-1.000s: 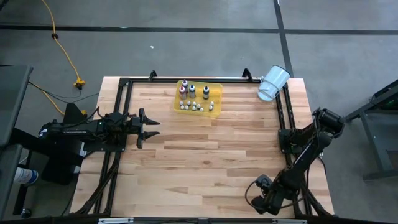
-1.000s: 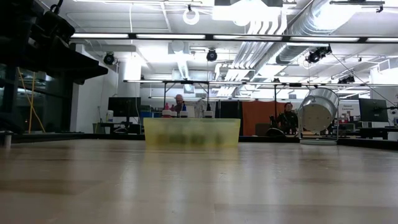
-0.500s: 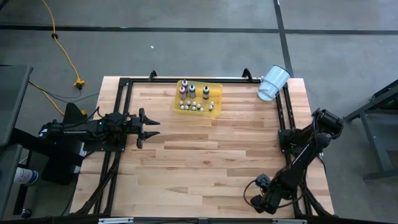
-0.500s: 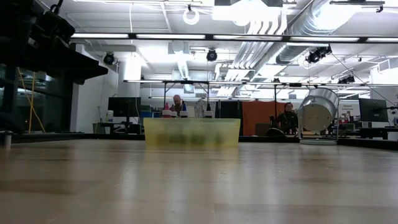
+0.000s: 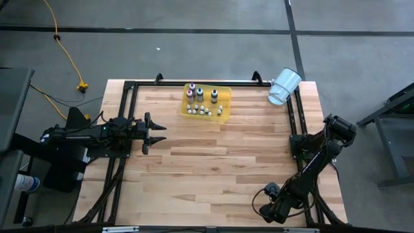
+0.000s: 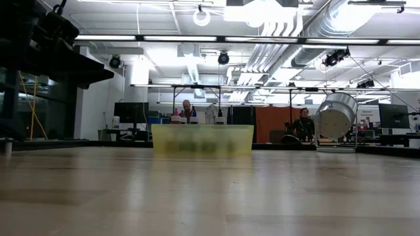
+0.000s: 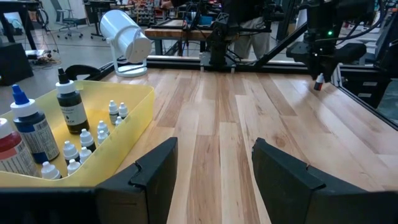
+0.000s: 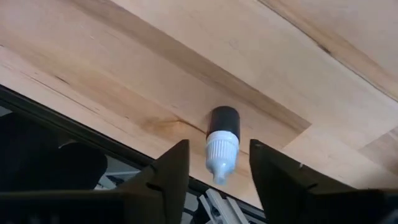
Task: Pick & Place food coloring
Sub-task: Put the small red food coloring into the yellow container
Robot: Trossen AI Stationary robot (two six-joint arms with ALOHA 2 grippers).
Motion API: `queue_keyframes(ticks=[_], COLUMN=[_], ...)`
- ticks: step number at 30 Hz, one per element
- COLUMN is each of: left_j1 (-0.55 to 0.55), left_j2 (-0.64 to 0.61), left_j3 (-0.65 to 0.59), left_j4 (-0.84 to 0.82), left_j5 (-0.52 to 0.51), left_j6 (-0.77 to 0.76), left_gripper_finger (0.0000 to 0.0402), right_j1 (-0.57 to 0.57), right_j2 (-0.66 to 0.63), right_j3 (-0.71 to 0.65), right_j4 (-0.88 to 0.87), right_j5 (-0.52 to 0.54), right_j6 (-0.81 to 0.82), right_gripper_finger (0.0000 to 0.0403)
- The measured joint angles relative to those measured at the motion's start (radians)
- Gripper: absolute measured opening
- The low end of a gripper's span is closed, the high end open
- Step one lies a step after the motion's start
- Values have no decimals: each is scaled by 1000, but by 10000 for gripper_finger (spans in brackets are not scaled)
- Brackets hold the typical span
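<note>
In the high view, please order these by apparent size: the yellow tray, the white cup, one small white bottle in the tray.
1. yellow tray, largest
2. white cup
3. small white bottle, by far the smallest

From my station I see a grey concrete floor around the wooden table, crossed by dark seams. A yellow cable snakes over it at far left, ending in a yellow plug. A grey bench corner sits at the left edge, and a metal stand at the right.

Looking level across the table, I get a big open workshop: long strip lights on a white ceiling, silver ducts at upper right, an orange panel far back, and desks with monitors. Two people sit far off behind the desks.
</note>
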Motion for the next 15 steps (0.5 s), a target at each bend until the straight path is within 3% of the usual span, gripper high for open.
queue_keyframes(ticks=[15], left_j1=[0], left_j2=[0], left_j3=[0], left_j4=[0], left_j5=[0], left_j6=[0], left_gripper_finger=[198], right_j1=[0], right_j2=[0], right_j3=[0], right_j4=[1], right_j5=[-42], right_j6=[-8], right_gripper_finger=[54])
